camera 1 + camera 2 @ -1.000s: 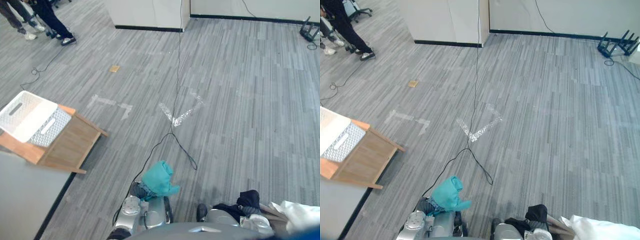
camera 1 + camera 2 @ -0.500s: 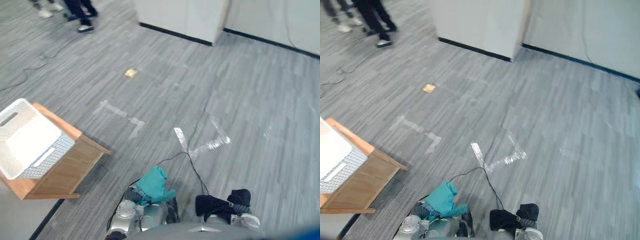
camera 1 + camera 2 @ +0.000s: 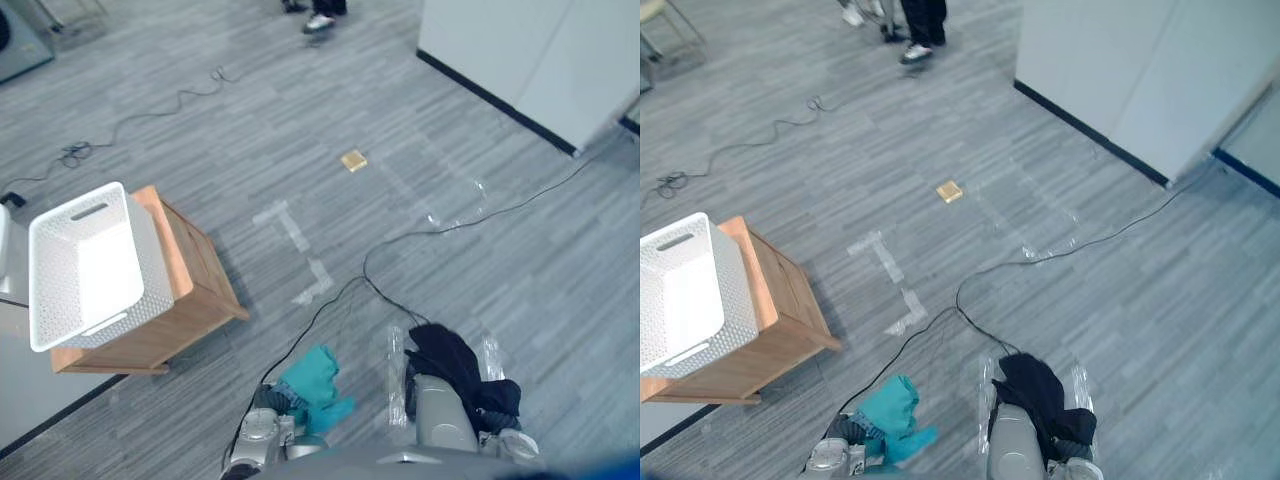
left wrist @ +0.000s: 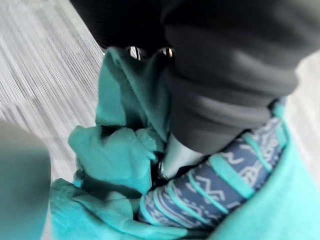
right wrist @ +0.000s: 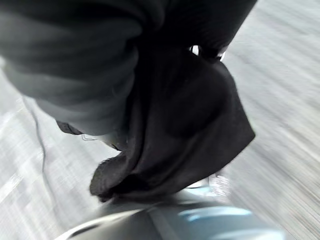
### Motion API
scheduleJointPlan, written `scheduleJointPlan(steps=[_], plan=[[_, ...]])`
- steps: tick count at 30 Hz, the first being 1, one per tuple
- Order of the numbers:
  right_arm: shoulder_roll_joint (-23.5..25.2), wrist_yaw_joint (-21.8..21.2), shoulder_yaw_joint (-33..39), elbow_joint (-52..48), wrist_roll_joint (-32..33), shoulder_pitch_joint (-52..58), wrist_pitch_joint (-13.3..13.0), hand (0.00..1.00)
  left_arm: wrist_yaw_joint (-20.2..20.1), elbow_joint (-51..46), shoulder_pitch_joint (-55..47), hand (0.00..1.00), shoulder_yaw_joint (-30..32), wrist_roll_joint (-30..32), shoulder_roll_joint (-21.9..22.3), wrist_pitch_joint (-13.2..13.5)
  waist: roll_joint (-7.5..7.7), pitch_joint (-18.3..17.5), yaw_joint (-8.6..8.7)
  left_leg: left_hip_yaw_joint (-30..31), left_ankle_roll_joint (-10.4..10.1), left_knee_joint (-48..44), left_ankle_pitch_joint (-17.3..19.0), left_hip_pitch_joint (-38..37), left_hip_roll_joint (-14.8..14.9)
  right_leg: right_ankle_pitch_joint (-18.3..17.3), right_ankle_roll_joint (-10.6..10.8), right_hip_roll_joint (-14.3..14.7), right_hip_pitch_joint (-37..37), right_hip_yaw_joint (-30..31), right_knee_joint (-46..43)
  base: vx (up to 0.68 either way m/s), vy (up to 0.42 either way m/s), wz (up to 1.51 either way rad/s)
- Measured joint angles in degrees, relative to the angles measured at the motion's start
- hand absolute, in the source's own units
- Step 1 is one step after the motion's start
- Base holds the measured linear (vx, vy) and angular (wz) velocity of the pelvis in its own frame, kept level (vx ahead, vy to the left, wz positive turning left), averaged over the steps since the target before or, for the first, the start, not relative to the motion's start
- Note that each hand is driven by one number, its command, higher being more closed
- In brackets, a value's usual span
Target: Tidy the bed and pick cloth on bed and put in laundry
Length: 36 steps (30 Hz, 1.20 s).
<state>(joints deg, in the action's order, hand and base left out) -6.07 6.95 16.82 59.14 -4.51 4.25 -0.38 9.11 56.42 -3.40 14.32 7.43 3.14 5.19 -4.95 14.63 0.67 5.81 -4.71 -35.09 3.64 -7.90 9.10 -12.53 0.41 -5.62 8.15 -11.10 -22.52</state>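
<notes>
My left hand (image 4: 220,75) is shut on a bunched teal cloth (image 3: 312,380) with a navy patterned piece (image 4: 215,190) folded into it. It is held low in front of me, above the floor. My right hand (image 5: 75,55) is shut on a black cloth (image 3: 452,362), which hangs from it and drapes over the forearm. A white perforated laundry basket (image 3: 60,330) sits tilted on a low wooden stand (image 3: 195,285) ahead and to the left. The basket looks empty. Both hands are to the right of it and nearer to me.
A black cable (image 3: 440,225) runs over the grey plank floor, and another cable (image 3: 150,110) lies farther left. Tape marks (image 3: 300,240) and a small tan square (image 3: 353,160) lie ahead. A white cabinet (image 3: 540,60) stands at the far right. A person's shoes (image 3: 320,18) show at the far edge.
The camera has swung to the left, so the basket and stand now sit nearer the middle and the white bedding at the lower right is gone. Both hands still carry their cloths.
</notes>
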Motion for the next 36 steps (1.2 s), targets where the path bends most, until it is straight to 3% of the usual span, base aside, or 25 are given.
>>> scheduleJointPlan(steps=[1, 3, 4, 5, 9, 10, 11, 12, 13, 15, 16, 17, 18, 19, 20, 21, 23, 24, 26, 27, 30, 32, 34, 35, 36], plan=[[-0.5, 0.0, -0.4, 0.1, -0.4, 0.0, 0.0, 1.0, 0.0, -0.7, 0.0, 1.0, 0.1, -0.2, 0.1, 0.0, -0.58, 0.2, -0.02, -0.1, -0.4, -8.0, -2.0, 4.2, 1.3, -0.1, -0.3, 0.6, -1.9, -1.5, 1.5, 0.18, -0.129, 0.79], [-1.4, 0.2, -2.9, 1.3, -0.6, 0.0, 0.2, 1.0, 0.1, -3.6, -0.2, 1.0, 0.7, -1.9, -0.1, 0.1, -0.4, 1.1, -1.91, -9.3, 2.0, -26.3, 1.0, 13.8, 6.2, -0.2, -1.0, 2.2, -10.6, -4.4, 7.9, 0.12, 0.001, 0.46], [-1.4, 0.2, -3.0, 1.3, -0.6, 0.0, 0.2, 1.0, 0.1, -3.7, -0.1, 1.0, 0.7, -1.9, -0.1, 0.1, -0.36, 1.1, -1.97, -9.7, 2.0, -26.5, 1.2, 14.0, 6.2, -0.2, -1.0, 2.2, -10.9, -4.4, 8.1, 0.05, 0.108, 0.26], [-1.4, 0.3, -4.5, 1.5, -0.8, -0.2, 0.1, 1.0, 0.2, -4.6, -0.2, 1.0, 1.5, -2.4, -0.2, 0.2, 0.31, 0.9, -3.28, -15.8, 2.0, -27.1, 3.9, 17.2, 6.7, -0.2, -0.8, 2.1, -16.1, -5.3, 12.9, 0.01, 0.128, 0.26], [-1.3, 0.1, -4.8, 3.7, -1.3, -3.3, 0.1, 1.0, 0.2, -5.6, -0.2, 1.0, 2.2, -4.2, -0.2, 0.5, 1.39, 0.7, -3.81, -27.9, 2.3, -6.1, 9.6, 21.3, 2.7, -0.7, 1.6, -0.8, -21.9, -9.4, 16.7, -0.04, 0.169, 0.38], [-1.2, 0.1, -4.6, 3.7, -1.3, -3.2, 0.1, 1.0, 0.2, -5.5, -0.2, 1.0, 2.2, -4.3, -0.2, 0.5, 1.53, 0.7, -3.58, -33.2, 3.5, 3.6, 8.5, 21.9, 0.5, -1.8, 3.3, -1.9, -23.7, -12.0, 17.0, 0.14, 0.225, 0.81], [-1.3, 0.1, -3.9, 3.7, -1.4, -2.6, 0.1, 1.0, 0.2, -5.4, -0.1, 1.0, 2.2, -4.6, -0.3, 0.4, 1.74, 0.7, -3.59, -38.7, 11.3, 11.8, 4.2, 21.9, -1.6, -2.9, 5.2, -2.7, -25.8, -14.3, 17.2, 0.29, 0.186, 0.91], [-0.9, 0.1, -3.9, 4.0, -1.4, -2.5, 0.3, 1.0, 0.2, -5.4, 0.0, 1.0, 2.6, -4.6, -0.8, 0.4, 3.08, 0.4, -4.11, -40.0, 13.1, 12.9, 3.9, 21.0, -3.4, -3.3, 5.9, -3.7, -26.5, -14.8, 17.3, 0.52, 0.177, 1.11], [-0.3, 0.0, -4.0, 4.0, -1.5, -2.0, 0.4, 1.0, 0.3, -5.1, -0.1, 1.0, 2.6, -4.6, -1.4, 0.2, 4.12, -1.2, -3.98, -40.4, 14.7, 15.3, 2.8, 20.8, -6.6, -1.9, 6.6, -5.1, -26.5, -16.7, 17.4, 0.49, 0.184, 1.21], [1.0, 0.0, -4.0, 4.1, -1.9, -2.6, 0.6, 1.0, 0.2, -5.7, 0.2, 1.0, 4.5, -5.9, -1.8, 0.4, 5.07, -1.1, -4.47, -45.4, 17.7, 5.6, 4.0, 23.9, -3.0, 3.1, 7.3, -4.3, -28.8, -17.0, 19.2, 0.35, 0.258, 1.09], [1.7, 0.0, -4.1, 4.0, -2.7, -3.3, 0.8, 1.0, 0.4, -5.3, -0.1, 1.0, 7.5, -6.2, -2.6, 0.3, 5.16, -1.6, -6.1, -51.1, 16.0, 0.7, 7.3, 25.6, -0.7, 5.4, 8.6, -3.7, -30.8, -16.4, 18.9, 0.19, 0.247, 0.98], [1.2, -0.1, -4.3, 3.6, -3.1, -1.5, 0.7, 1.0, 0.7, -3.7, -0.9, 1.0, 7.6, -5.9, -3.0, -0.4, 4.93, -3.4, -6.37, -51.0, 17.4, 13.0, 6.2, 23.6, -4.0, 5.3, 8.7, -3.2, -32.1, -17.0, 16.7, 0.26, 0.277, 1.11], [1.8, 0.0, -4.2, 3.9, -3.1, -1.5, 0.9, 1.0, 0.8, -1.8, -1.6, 1.0, 8.1, -6.1, -3.8, -0.9, 6.73, -4.2, -6.39, -50.7, 18.6, 13.3, 7.7, 22.3, -6.6, 5.2, 8.8, -4.6, -33.0, -17.0, 14.2, 0.34, 0.14, 1.06], [1.7, -0.2, -4.2, 3.8, -3.2, -1.4, 0.8, 1.0, 1.1, -0.9, -2.5, 1.0, 8.5, -6.0, -4.3, -1.4, 7.36, -5.2, -6.37, -50.2, 18.5, 14.7, 8.7, 21.8, -8.3, 6.3, 9.3, -5.6, -32.3, -17.1, 11.9, 0.53, 0.158, 0.94], [1.2, -0.4, -3.8, 3.9, -3.2, -1.9, 0.6, 1.0, 1.2, 1.5, -4.6, 1.0, 8.8, -5.8, -5.1, -2.6, 6.94, -5.4, -6.22, -47.3, 18.6, 17.8, 9.9, 18.4, -11.4, 11.7, 10.0, -7.7, -30.6, -16.3, 3.0, 0.53, 0.136, 1.0], [0.9, -0.6, -2.8, 3.9, -3.2, -1.4, 0.6, 1.0, 1.2, 2.3, -5.7, 1.0, 8.7, -5.6, -4.3, -3.1, 6.23, -5.6, -5.79, -44.7, 17.7, 19.3, 10.0, 16.1, -12.8, 13.4, 10.1, -9.1, -28.3, -15.0, -5.3, 0.48, 0.177, 1.04], [1.2, -1.0, -2.2, 3.7, -3.2, -0.3, 0.6, 1.0, 1.3, 3.6, -7.3, 1.0, 8.2, -5.5, -4.6, -3.8, 5.36, -5.5, -5.29, -40.4, 16.3, 22.0, 10.4, 10.4, -14.6, 13.7, 7.0, -11.9, -22.2, -12.8, -24.1, 0.25, 0.133, 1.21], [0.7, -1.4, -1.5, 2.4, -3.0, 0.2, 0.5, 1.0, 1.3, 3.7, -7.8, 1.0, 7.7, -5.4, -4.4, -3.9, 4.13, -5.3, -4.28, -37.2, 15.7, 23.8, 10.6, 6.5, -14.8, 11.7, 5.3, -12.8, -17.9, -12.3, -32.7, 0.12, 0.104, 1.23], [0.4, -1.6, -1.4, 1.1, -2.9, 0.8, -0.1, 1.0, 1.2, 4.5, -7.5, 1.0, 5.9, -4.2, -4.5, -4.1, 3.03, -5.5, -3.03, -33.3, 14.8, 25.8, 10.5, 3.1, -14.4, 7.8, 4.6, -13.1, -12.4, -12.3, -37.6, -0.05, 0.065, 1.21], [0.2, -1.6, 0.1, 0.3, -2.8, 0.8, -0.1, 1.0, 1.2, 4.7, -6.5, 1.0, 3.3, -3.5, -5.0, -4.4, 2.38, -4.6, -2.93, -30.5, 12.0, 26.1, 10.5, 0.0, -13.8, 4.0, 4.8, -13.6, -7.5, -12.2, -38.3, -0.14, 0.023, 1.3], [0.7, -1.6, 0.8, 0.3, -1.0, 0.6, -0.1, 1.0, 1.2, 4.3, -4.2, 1.0, -0.5, -3.3, -6.3, -4.1, 2.97, -4.1, -1.33, -25.0, 7.8, 26.3, 11.3, -4.5, -11.6, -0.2, 3.9, -12.0, 1.4, -9.8, -30.3, -0.24, -0.059, 1.28], [0.9, -1.6, 0.6, 0.2, -0.2, 0.1, -0.1, 1.0, 0.9, 3.5, -3.4, 1.0, -1.8, -2.3, -6.5, -3.6, 3.05, -4.0, -0.67, -22.1, 6.0, 27.4, 12.4, -6.9, -9.5, -0.6, 4.0, -6.9, 5.0, -4.0, -16.6, -0.3, -0.153, 0.96], [1.2, -1.6, -0.4, 0.2, 0.0, 0.1, -0.1, 1.0, 0.7, 3.3, -3.4, 1.0, -2.6, -1.1, -6.9, -3.1, 3.73, -3.9, -0.29, -20.1, 4.0, 28.7, 13.5, -8.4, -8.3, 5.0, 4.1, -3.9, 6.4, 2.0, 0.8, -0.37, -0.178, 0.89], [1.5, -1.6, -1.1, 0.5, 0.6, 0.5, 0.0, 1.0, 0.8, 3.2, -2.7, 1.0, -2.5, -1.1, -7.4, -3.0, 4.95, -3.3, 0.03, -19.0, 2.5, 29.4, 14.4, -10.3, -8.1, 14.4, 4.6, -3.6, 6.5, 4.8, 8.8, -0.23, -0.221, 0.59], [0.6, -1.7, -1.4, 0.7, 1.2, 0.4, 0.1, 1.0, 0.9, 3.6, -2.4, 1.0, -2.4, -1.1, -6.6, -3.3, 3.53, -2.6, -0.19, -18.7, 1.6, 29.8, 14.9, -11.9, -6.4, 15.8, 3.9, -1.7, 5.5, 4.4, 8.6, 0.01, -0.288, 0.28]])
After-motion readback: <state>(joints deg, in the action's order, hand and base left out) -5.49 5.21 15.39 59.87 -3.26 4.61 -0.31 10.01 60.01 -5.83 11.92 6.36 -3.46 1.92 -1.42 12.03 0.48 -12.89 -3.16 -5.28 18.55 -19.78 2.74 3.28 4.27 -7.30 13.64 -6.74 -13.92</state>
